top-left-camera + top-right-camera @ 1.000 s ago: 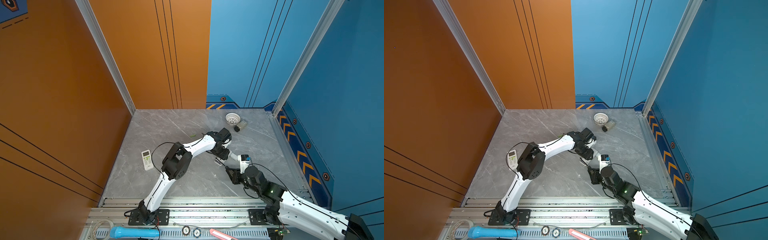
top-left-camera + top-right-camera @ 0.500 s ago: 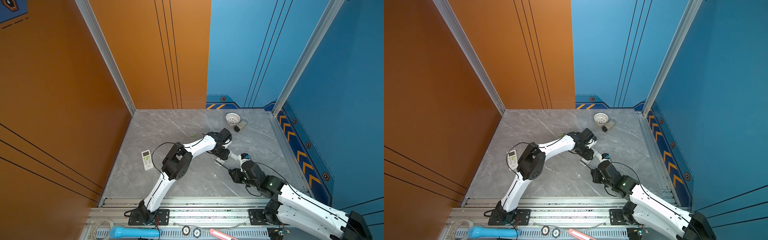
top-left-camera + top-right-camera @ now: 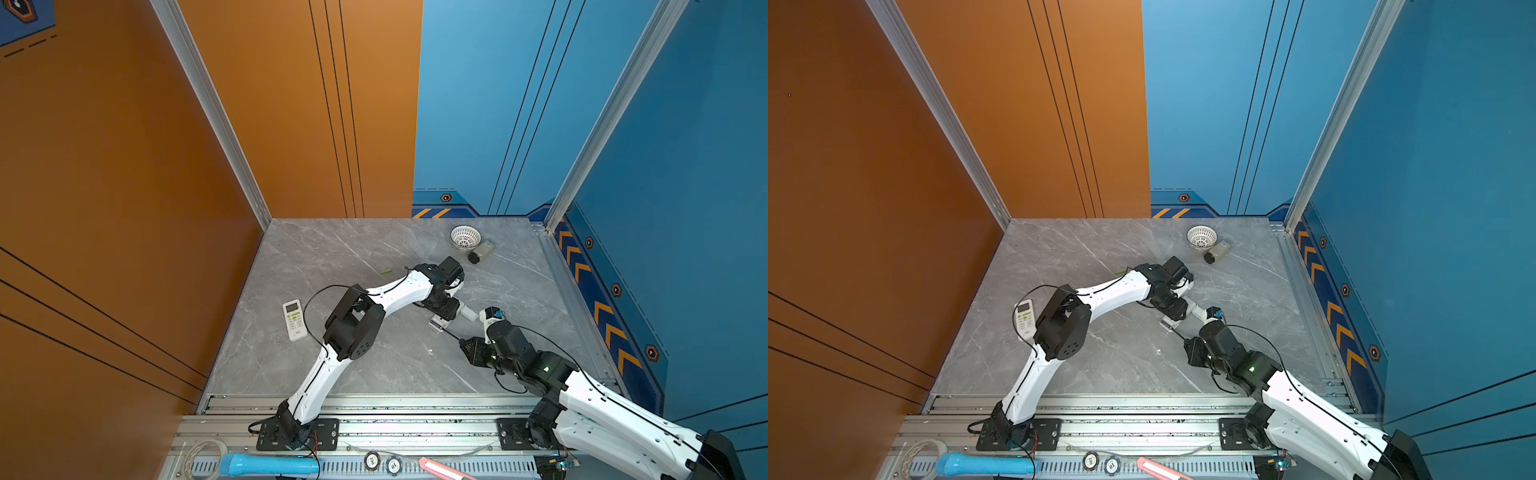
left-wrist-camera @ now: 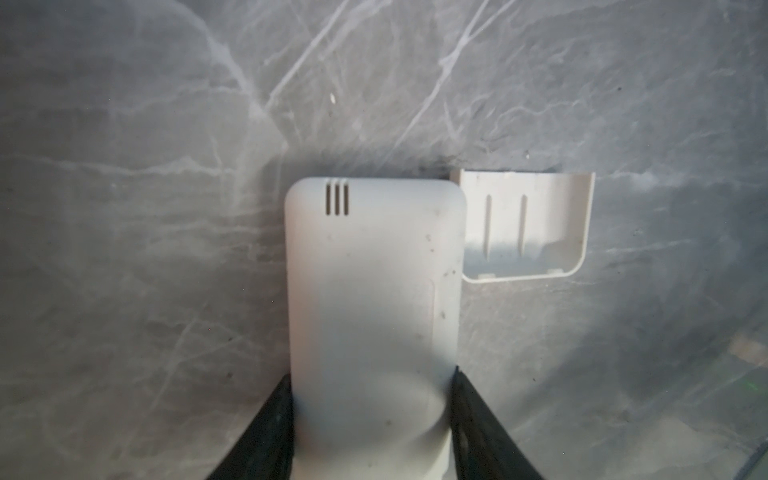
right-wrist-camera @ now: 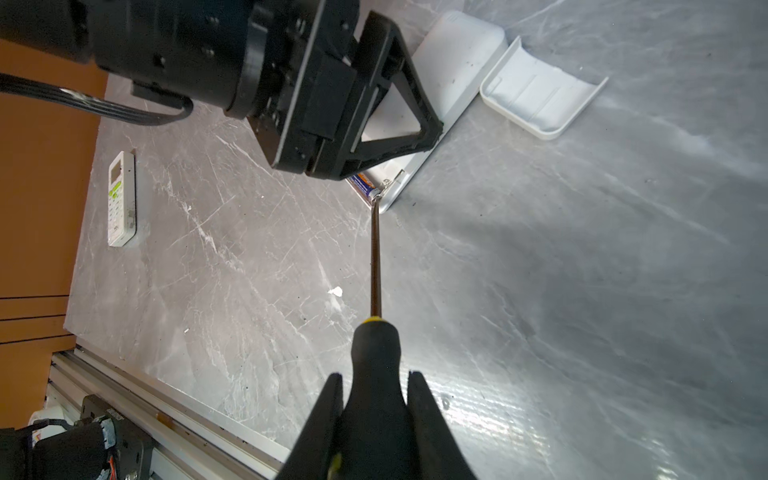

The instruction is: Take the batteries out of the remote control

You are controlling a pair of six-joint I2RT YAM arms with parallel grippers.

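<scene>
My left gripper (image 4: 372, 374) is shut on the white remote control (image 4: 374, 291), one black finger on each long side, holding it back-up on the table in both top views (image 3: 438, 323). Its compartment end is open, and a bluish battery (image 5: 362, 183) with orange print shows inside. My right gripper (image 5: 375, 376) is shut on the black-and-yellow handle of a screwdriver (image 5: 376, 257). The screwdriver's tip sits at the edge of that open compartment, by the battery's end. A light green battery (image 3: 385, 271) lies loose on the table beyond the left arm.
The white battery cover (image 4: 528, 224) lies inside-up right beside the held remote. A second white remote (image 3: 295, 320) lies face-up at the left. A white mesh basket (image 3: 465, 237) and a small bottle (image 3: 482, 251) stand at the back right. The rail edge runs along the front.
The right arm's elbow and forearm have shifted while its gripper and the screwdriver stay at the remote's open end. The left arm and the remote have not moved.
</scene>
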